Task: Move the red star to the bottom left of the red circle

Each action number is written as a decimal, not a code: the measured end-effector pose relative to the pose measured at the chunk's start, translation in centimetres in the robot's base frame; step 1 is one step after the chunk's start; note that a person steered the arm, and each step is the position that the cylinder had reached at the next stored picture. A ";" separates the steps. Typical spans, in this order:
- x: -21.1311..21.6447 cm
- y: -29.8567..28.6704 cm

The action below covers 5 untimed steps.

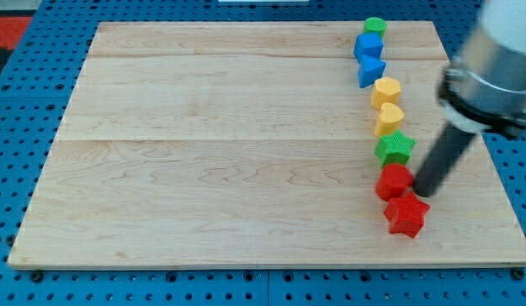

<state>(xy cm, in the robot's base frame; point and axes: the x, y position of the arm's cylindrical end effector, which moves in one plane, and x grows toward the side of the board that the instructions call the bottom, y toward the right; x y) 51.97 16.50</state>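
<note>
Your table (203, 170) is bare across the view's left and middle; everything sits in a column near the view's right edge. From the view's top it runs green circle (375, 25), blue cube (368, 45), blue triangle (371, 70), two yellow blocks (387, 89) (389, 118), green star (395, 148), then the red circle (393, 181) with the red star (406, 214) touching it at its lower right. There is no pincer on this arm, only a rod; my tip (423, 192) rests just right of the red circle, above the star. Push leftward from here and you will likely shove the circle instead, or drag both reds together; a careless sweep could also scatter the green star.
</note>
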 end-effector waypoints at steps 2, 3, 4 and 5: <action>-2.7 -11.6; -5.9 -16.6; -3.1 -7.3; 0.5 4.3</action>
<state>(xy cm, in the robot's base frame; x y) 52.52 20.78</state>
